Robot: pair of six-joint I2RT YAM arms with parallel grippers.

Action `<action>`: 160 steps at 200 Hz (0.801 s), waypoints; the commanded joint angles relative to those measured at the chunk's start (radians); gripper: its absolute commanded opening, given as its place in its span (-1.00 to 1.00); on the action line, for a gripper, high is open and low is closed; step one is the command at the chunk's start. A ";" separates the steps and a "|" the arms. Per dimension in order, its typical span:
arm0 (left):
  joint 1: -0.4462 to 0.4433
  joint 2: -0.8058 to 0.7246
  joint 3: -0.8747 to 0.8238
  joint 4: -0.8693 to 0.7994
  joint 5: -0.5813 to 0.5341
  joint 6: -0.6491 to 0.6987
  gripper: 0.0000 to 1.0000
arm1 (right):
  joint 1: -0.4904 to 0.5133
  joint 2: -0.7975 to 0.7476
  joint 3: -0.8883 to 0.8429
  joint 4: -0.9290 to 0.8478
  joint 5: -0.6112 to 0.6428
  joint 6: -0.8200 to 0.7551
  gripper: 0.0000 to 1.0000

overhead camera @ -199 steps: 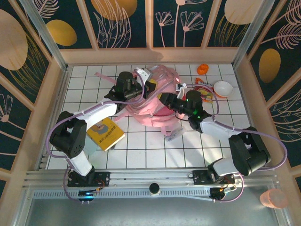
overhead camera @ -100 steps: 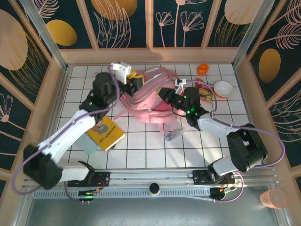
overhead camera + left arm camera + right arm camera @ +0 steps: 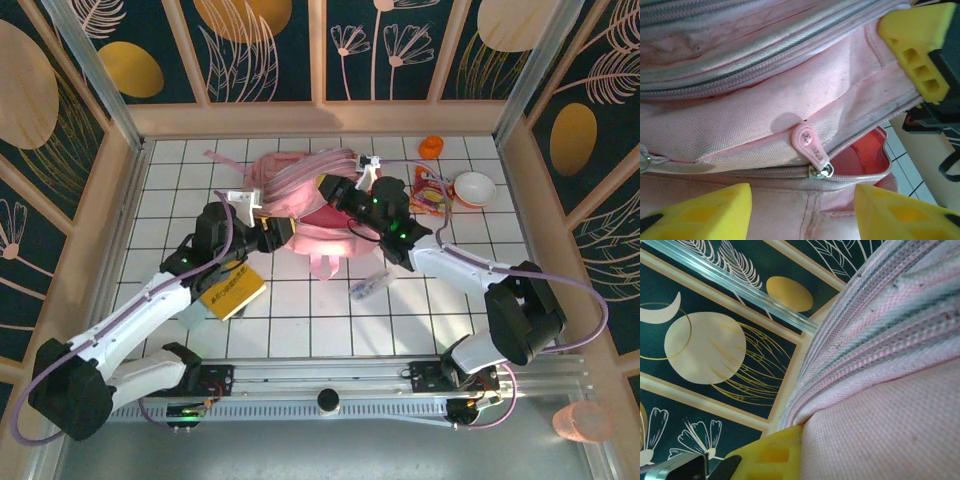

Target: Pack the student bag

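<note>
Looking from the top, the pink backpack point(image 3: 335, 240) sits at the back middle of the table point(image 3: 480, 300) with the left gripper point(image 3: 283, 231) at its near-left edge and the right gripper point(image 3: 335, 190) on top, left wrist cam shows 2 yellow fingers point(image 3: 700, 210) spread wide below a zip pull point(image 3: 810, 142), right wrist cam is pressed into pink fabric, can't tell if that one's open or closed.

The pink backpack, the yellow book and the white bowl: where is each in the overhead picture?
pink backpack point(image 3: 338, 240), overhead view, on its lower pink fabric.
yellow book point(image 3: 233, 289), overhead view, on its cover.
white bowl point(image 3: 474, 188), overhead view, on its inside.
</note>
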 commanded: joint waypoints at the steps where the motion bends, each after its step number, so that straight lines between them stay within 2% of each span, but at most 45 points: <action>1: 0.003 0.021 0.027 0.078 0.011 -0.091 0.11 | 0.008 -0.002 0.050 0.100 0.035 -0.039 -1.00; 50: 0.003 0.072 0.042 0.095 -0.008 -0.131 -0.04 | 0.024 0.022 0.066 0.093 0.003 -0.054 -1.00; 80: 0.003 0.082 0.057 0.052 -0.103 -0.140 -0.06 | 0.040 0.025 0.074 0.039 0.028 -0.092 -1.00; 112: 0.003 0.102 0.069 -0.044 -0.195 -0.112 -0.28 | 0.040 0.003 0.063 0.015 0.043 -0.111 -1.00; 134: 0.004 0.085 0.046 -0.049 -0.183 -0.111 -0.34 | 0.029 -0.001 0.063 0.011 0.035 -0.108 -1.00; 160: 0.003 0.041 0.007 -0.042 -0.154 -0.110 -0.31 | 0.008 0.003 0.069 0.019 0.015 -0.096 -1.00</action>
